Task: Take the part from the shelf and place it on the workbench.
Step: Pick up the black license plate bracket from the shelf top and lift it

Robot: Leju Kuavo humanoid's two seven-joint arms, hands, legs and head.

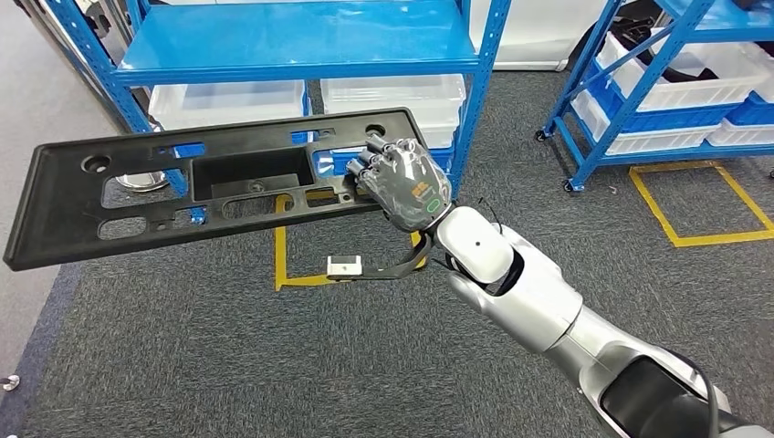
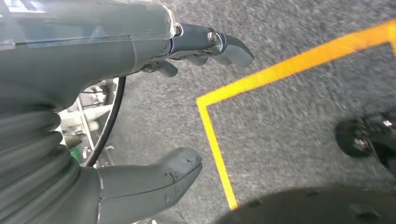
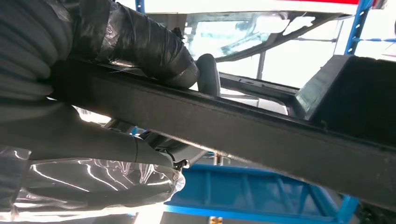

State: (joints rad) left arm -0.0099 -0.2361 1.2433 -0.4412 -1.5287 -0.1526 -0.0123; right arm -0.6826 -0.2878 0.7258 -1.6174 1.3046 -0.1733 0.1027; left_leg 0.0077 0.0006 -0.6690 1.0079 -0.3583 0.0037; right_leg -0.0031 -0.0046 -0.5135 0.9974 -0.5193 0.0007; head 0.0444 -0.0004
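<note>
Pick looks done: the right hand (image 1: 402, 182) is gripping the long black part (image 1: 210, 187) at its right end, fingers wrapped over the edge. The part is hanging in the air in front of the blue shelf (image 1: 301, 55), roughly level, slightly tilted, its long free end sticking out well to the robot's left. It is touching neither the shelf nor the floor.

Placing is not yet done. No tabletop is showing in any frame, so the robot probably needs to turn or walk first; judgement only. The one-ended grip on a long panel looks like the risk: it could sag or twist in the hand.

View differences:
- Head view is giving the whole part outline, cutouts and central recess, plus white bins (image 1: 228, 100) under the shelf and yellow floor tape (image 1: 292, 278).
- Right wrist view is showing the grip up close: the thumb (image 3: 208, 74) on one side of the part's rim (image 3: 233, 126), the fingers on the other side.
- Left wrist view is showing the left hand (image 2: 187, 107) over grey carpet, thumb and fingers apart, holding nothing.
</note>
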